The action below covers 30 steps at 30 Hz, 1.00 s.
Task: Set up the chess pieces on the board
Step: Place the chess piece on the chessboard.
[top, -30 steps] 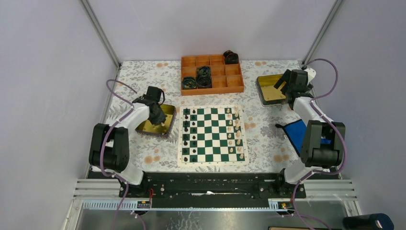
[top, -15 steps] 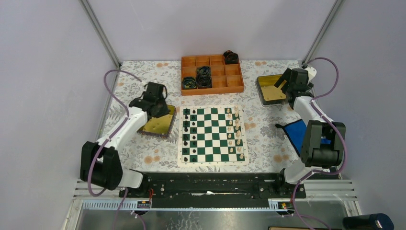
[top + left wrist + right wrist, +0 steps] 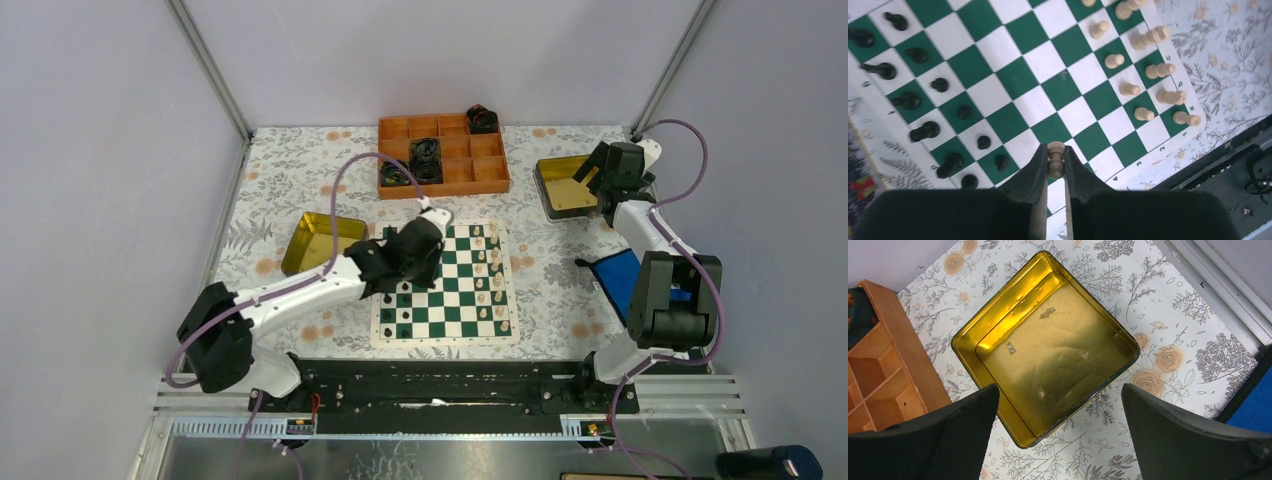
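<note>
Over the board (image 3: 455,300), the left arm (image 3: 300,290) covers the far-left squares and some of the black pieces (image 3: 388,315); from above, each piece's kind is too small to tell; the base of the cream piece (image 3: 1055,148) hides between the fingers of the left tool (image 3: 1055,155).

The board's (image 3: 1148,156) cream border, lower right of the left wrist view, carries the digits 4, 3, 2 in a row — and a small b further up, at the right.

We take this for a robotics lab cell, plain lilac walls (image 3: 100,150), aluminium corner posts (image 3: 209,70), left arm (image 3: 300,288) and right arm (image 3: 643,228) bolted to a black rail (image 3: 440,385).
</note>
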Motion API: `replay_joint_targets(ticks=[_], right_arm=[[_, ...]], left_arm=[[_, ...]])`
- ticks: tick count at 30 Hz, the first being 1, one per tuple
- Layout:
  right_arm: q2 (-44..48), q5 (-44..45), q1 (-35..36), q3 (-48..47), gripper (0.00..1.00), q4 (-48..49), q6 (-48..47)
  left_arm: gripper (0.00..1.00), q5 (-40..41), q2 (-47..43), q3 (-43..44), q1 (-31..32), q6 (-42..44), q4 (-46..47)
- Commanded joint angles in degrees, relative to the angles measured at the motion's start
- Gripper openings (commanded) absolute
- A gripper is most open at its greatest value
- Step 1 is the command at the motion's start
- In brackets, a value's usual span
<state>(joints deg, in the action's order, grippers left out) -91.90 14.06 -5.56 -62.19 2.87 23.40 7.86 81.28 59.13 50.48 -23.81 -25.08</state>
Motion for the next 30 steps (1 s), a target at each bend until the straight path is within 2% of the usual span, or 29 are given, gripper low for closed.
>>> replay_joint_targets(ticks=[1,13,30], right_arm=[[3.05,1.52,0.29,-0.59,1.0,0.86,-0.33],[3.74,1.85,0.2,-0.3,1.0,0.67,-0.45],[2.09,1.87,-0.24,-2.29,1.0,0.2,0.16]], left_arm=[[0.0,2.67,3.83,0.73,5.06,2.96,5.54],[0.0,4.39,16.93,8.05,15.86,5.83,6.51],[0.0,2.51,25.7,14.3,19.98,7.58,5.31]])
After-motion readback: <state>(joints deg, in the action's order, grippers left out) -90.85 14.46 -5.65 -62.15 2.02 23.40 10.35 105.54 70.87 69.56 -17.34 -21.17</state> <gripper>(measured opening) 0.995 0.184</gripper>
